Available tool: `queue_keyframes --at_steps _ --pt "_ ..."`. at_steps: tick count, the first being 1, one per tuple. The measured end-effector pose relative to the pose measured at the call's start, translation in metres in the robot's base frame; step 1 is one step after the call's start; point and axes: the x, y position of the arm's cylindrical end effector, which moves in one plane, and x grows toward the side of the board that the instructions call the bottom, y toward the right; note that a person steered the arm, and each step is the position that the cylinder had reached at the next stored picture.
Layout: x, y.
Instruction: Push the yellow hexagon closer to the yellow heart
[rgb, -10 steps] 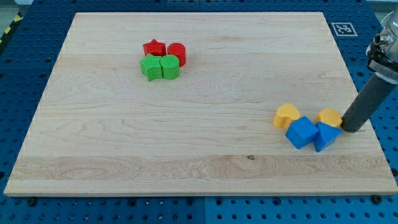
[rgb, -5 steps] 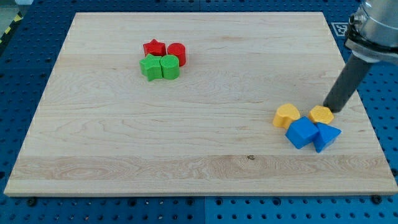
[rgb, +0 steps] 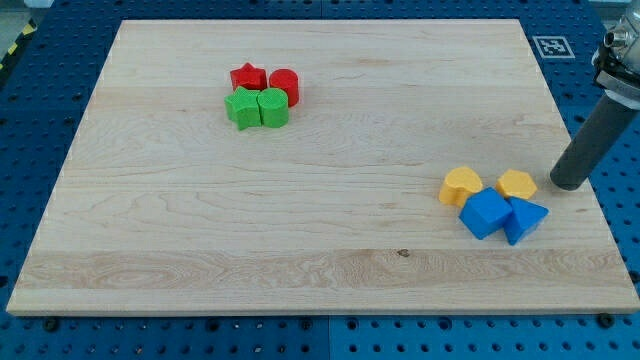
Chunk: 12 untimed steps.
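The yellow hexagon (rgb: 516, 184) lies near the board's lower right. The yellow heart (rgb: 461, 186) lies a short way to its left, with a small gap between them. My tip (rgb: 566, 184) rests on the board to the right of the hexagon, a little apart from it and not touching. A blue cube (rgb: 486, 213) and a blue triangle-like block (rgb: 526, 217) lie just below the two yellow blocks, close against them.
A cluster sits at the upper left of the wooden board (rgb: 320, 250): a red star (rgb: 248, 77), a red round block (rgb: 284, 85), a green star (rgb: 242, 108) and a green block (rgb: 272, 107). The board's right edge is close to my tip.
My tip moved from the hexagon's right up to its upper right side, then back out to the right. The hexagon shifted slightly left and up.
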Motion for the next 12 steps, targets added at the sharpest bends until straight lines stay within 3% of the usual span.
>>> queue_keyframes --at_steps 3,5,9,12 --pt "0.043 0.004" --pt "0.021 -0.007" --pt "0.020 -0.046" --pt "-0.032 -0.046"
